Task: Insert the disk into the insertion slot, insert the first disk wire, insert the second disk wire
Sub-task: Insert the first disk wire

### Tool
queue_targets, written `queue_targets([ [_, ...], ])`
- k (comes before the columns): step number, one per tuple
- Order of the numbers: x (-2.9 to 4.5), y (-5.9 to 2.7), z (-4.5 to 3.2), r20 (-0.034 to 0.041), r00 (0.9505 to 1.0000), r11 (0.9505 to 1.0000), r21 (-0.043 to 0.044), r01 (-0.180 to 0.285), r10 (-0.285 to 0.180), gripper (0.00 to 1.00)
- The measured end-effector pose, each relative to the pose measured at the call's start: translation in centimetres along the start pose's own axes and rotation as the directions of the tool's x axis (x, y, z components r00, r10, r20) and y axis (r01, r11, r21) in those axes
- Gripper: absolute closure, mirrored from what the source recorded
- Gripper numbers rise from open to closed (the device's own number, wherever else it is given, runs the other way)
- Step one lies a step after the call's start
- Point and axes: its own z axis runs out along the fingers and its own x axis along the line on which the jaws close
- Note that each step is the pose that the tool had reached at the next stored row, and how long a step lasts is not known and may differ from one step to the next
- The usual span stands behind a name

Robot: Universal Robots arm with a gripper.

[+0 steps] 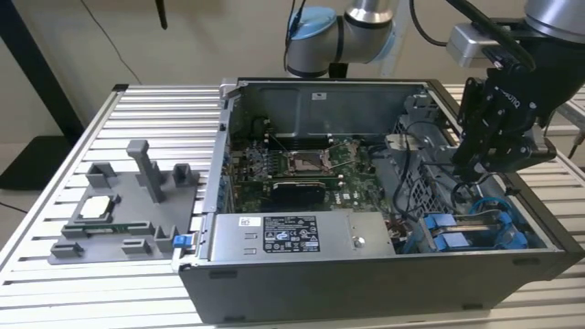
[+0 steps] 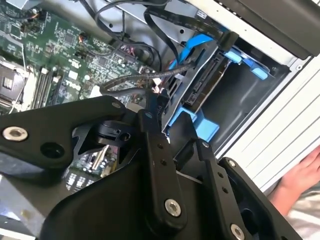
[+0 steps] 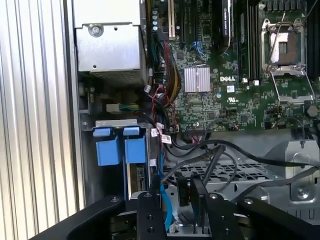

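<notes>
Observed: arm [image 1: 361, 24] extended toward the exterior view's right, wrist [image 1: 549, 20] bent over; gripper [image 1: 473, 168] pointed steeply downward (black linkage body).

A: Where can you pass, in the exterior view?

B: Your gripper [image 1: 472, 173] has room toward six o'clock, above the insertion slot [image 1: 475, 236], though a blue cable [image 1: 489, 203] arcs across it. Loose black cables [image 1: 409, 199] crowd eight o'clock; the case wall [image 1: 550, 227] blocks four o'clock.
</notes>
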Motion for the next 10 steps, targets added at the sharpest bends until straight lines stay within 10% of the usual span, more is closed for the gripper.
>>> queue_targets([
  [5,-0.02,0.00,0.01,0.0106,0.9999,1.0000,-0.0006,-0.006,0.006,0.00],
  [6,-0.03,0.00,0.01,0.0106,0.9999,1.0000,-0.0006,-0.006,0.006,1.00],
  [10,-0.04,0.00,0.01,0.0112,0.9999,1.0000,-0.0005,-0.007,0.007,1.00],
])
